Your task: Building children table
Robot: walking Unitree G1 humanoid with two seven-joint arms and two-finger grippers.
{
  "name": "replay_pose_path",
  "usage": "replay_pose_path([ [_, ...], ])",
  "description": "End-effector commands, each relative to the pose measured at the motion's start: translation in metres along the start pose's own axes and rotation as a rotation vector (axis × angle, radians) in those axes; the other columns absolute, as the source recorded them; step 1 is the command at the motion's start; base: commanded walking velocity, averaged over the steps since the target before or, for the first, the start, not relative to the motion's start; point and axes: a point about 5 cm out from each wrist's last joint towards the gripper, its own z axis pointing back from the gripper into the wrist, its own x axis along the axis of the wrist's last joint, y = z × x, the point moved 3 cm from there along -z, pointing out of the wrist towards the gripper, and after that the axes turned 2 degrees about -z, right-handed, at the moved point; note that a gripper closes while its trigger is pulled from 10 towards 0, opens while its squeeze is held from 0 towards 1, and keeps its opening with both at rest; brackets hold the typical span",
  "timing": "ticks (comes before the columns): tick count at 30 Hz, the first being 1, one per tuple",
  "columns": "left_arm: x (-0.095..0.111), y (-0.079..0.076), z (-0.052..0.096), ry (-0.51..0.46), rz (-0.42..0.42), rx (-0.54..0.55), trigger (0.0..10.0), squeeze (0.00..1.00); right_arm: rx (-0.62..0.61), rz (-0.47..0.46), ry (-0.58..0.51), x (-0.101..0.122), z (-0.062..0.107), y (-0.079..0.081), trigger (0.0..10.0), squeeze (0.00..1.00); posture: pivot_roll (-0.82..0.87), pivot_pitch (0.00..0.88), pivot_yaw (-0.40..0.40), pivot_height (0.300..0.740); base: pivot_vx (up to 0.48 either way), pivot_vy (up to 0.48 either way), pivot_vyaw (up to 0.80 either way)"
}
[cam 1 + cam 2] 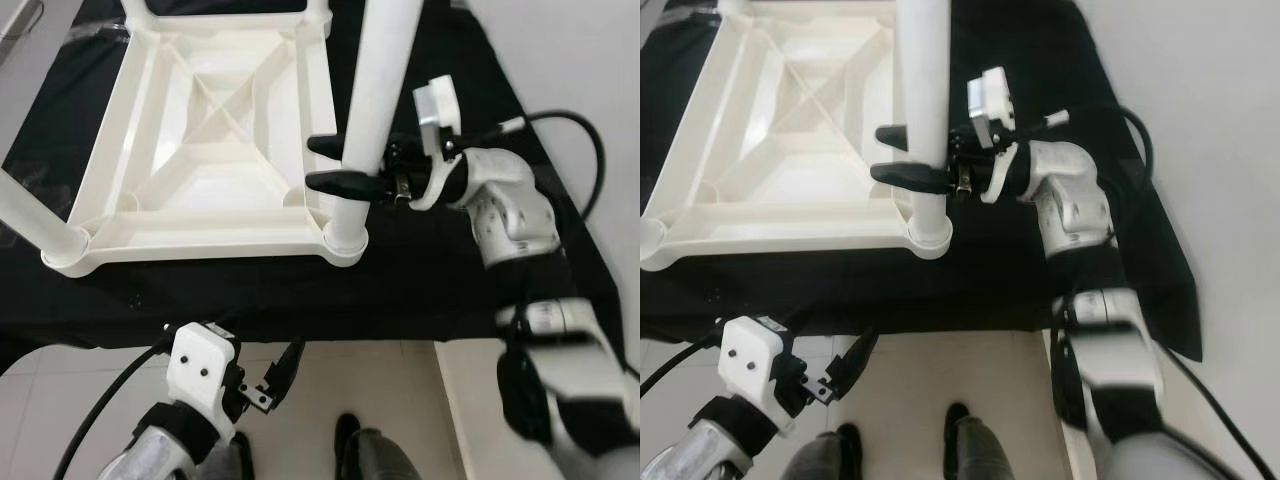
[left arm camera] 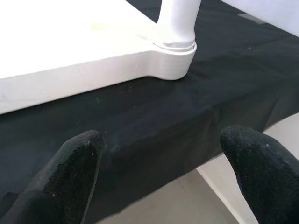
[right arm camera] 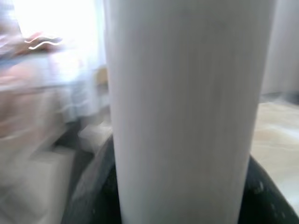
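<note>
A white plastic children's table [image 1: 200, 130] lies upside down on a black cloth [image 1: 420, 270], its ribbed underside facing up. A white round leg [image 1: 375, 90] stands upright in the near right corner socket [image 1: 345, 240]. My right gripper [image 1: 335, 163] is shut on this leg a little above the socket, one black finger on each side; the leg [image 3: 187, 107] looms close in the right wrist view. My left gripper [image 1: 265, 390] hangs open below the cloth's front edge, facing the same corner [image 2: 173, 63], with its fingertips [image 2: 74, 158] wide apart.
Another white leg [image 1: 30, 215] stands in the near left corner, and a third [image 1: 135, 8] at the far side. The cloth's front edge hangs over pale floor tiles [image 1: 400, 380]. A person's feet [image 1: 345, 430] show below. A black cable [image 1: 580, 130] loops by the right arm.
</note>
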Motion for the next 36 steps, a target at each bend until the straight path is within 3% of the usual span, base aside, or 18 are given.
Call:
replay_pose_path([
  [1, -0.007, -0.001, 0.002, 0.030, 0.016, -0.004, 10.0, 0.00, -0.218, -0.067, 0.149, -0.029, 0.010, -0.010, 0.0, 0.00, 0.13, 0.344, -0.058, 0.740, 0.000, 0.000, 0.00],
  [2, -0.007, 0.001, 0.000, 0.029, 0.016, -0.005, 10.0, 0.00, -0.451, -0.076, 0.250, -0.057, 0.021, 0.005, 0.0, 0.00, 0.09, 0.336, -0.038, 0.740, 0.000, 0.000, 0.00],
  [3, -0.007, 0.001, 0.000, 0.029, 0.016, -0.005, 10.0, 0.00, -0.451, -0.076, 0.250, -0.057, 0.021, 0.005, 0.0, 0.00, 0.09, 0.336, -0.038, 0.740, 0.000, 0.000, 0.00],
  [5, -0.008, 0.004, -0.007, 0.022, 0.021, -0.027, 10.0, 0.00, -0.501, -0.154, 0.332, -0.086, 0.007, 0.072, 0.0, 0.00, 0.07, 0.323, -0.021, 0.740, 0.000, 0.000, 0.00],
  [7, -0.009, 0.005, -0.010, 0.020, 0.025, -0.037, 10.0, 0.00, -0.498, -0.171, 0.317, -0.085, -0.004, 0.089, 0.0, 0.00, 0.06, 0.313, -0.016, 0.740, 0.000, 0.000, 0.00],
  [13, -0.013, 0.007, -0.021, 0.008, 0.025, -0.045, 10.0, 0.00, -0.464, -0.141, 0.276, -0.078, -0.026, 0.087, 0.0, 0.00, 0.07, 0.270, -0.033, 0.740, 0.000, 0.000, 0.00],
  [14, -0.013, 0.008, -0.022, 0.004, 0.018, -0.036, 10.0, 0.00, -0.478, -0.138, 0.277, -0.074, -0.025, 0.084, 2.7, 0.00, 0.07, 0.266, -0.040, 0.740, 0.000, 0.000, 0.00],
  [16, -0.012, 0.008, -0.024, 0.001, 0.013, -0.029, 10.0, 0.00, -0.488, -0.135, 0.280, -0.072, -0.023, 0.081, 2.7, 0.00, 0.07, 0.266, -0.043, 0.740, 0.000, 0.000, 0.00],
  [17, -0.012, 0.009, -0.024, -0.003, 0.010, -0.022, 10.0, 0.00, -0.471, -0.136, 0.249, -0.065, -0.023, 0.077, 10.0, 0.00, 0.08, 0.265, -0.049, 0.740, 0.000, 0.000, 0.00],
  [18, -0.012, 0.009, -0.025, -0.006, 0.008, -0.020, 10.0, 0.00, -0.398, -0.144, 0.210, -0.057, -0.023, 0.076, 10.0, 1.00, 0.08, 0.267, -0.050, 0.740, 0.000, 0.000, 0.00],
  [23, -0.011, 0.009, -0.025, -0.010, 0.007, -0.021, 10.0, 0.00, -0.273, -0.155, 0.146, -0.044, -0.024, 0.074, 10.0, 1.00, 0.08, 0.269, -0.052, 0.740, 0.000, 0.000, 0.00],
  [24, -0.011, 0.008, -0.025, -0.012, 0.008, -0.024, 10.0, 0.00, -0.083, -0.078, 0.096, -0.028, -0.022, 0.063, 10.0, 1.00, 0.09, 0.274, -0.052, 0.740, 0.000, 0.000, 0.00],
  [27, -0.011, 0.008, -0.024, -0.012, 0.009, -0.027, 10.0, 0.00, 0.032, -0.025, 0.084, -0.020, -0.018, 0.057, 10.0, 1.00, 0.09, 0.274, -0.052, 0.740, 0.000, 0.000, 0.00],
  [28, -0.011, 0.007, -0.023, -0.012, 0.010, -0.028, 10.0, 0.00, 0.080, 0.007, 0.098, -0.018, -0.016, 0.054, 10.0, 0.93, 0.10, 0.281, -0.049, 0.740, 0.000, 0.000, 0.00],
  [29, -0.011, 0.006, -0.023, -0.011, 0.011, -0.028, 10.0, 0.00, 0.122, 0.031, 0.112, -0.018, -0.014, 0.051, 10.0, 0.72, 0.10, 0.281, -0.049, 0.740, 0.000, 0.000, 0.00],
  [30, -0.011, 0.006, -0.023, -0.011, 0.011, -0.028, 10.0, 0.00, 0.122, 0.031, 0.112, -0.018, -0.014, 0.051, 10.0, 0.72, 0.10, 0.281, -0.049, 0.740, 0.000, 0.000, 0.00],
  [31, -0.011, 0.005, -0.021, -0.008, 0.013, -0.030, 10.0, 0.00, 0.175, 0.056, 0.129, -0.017, -0.012, 0.043, 10.0, 0.00, 0.11, 0.287, -0.046, 0.740, 0.000, 0.000, 0.00],
  [36, -0.011, 0.002, -0.012, 0.008, 0.019, -0.030, 10.0, 0.00, 0.297, 0.061, 0.136, -0.006, -0.013, 0.018, 10.0, 0.00, 0.13, 0.306, -0.037, 0.740, 0.000, 0.000, 0.00],
])
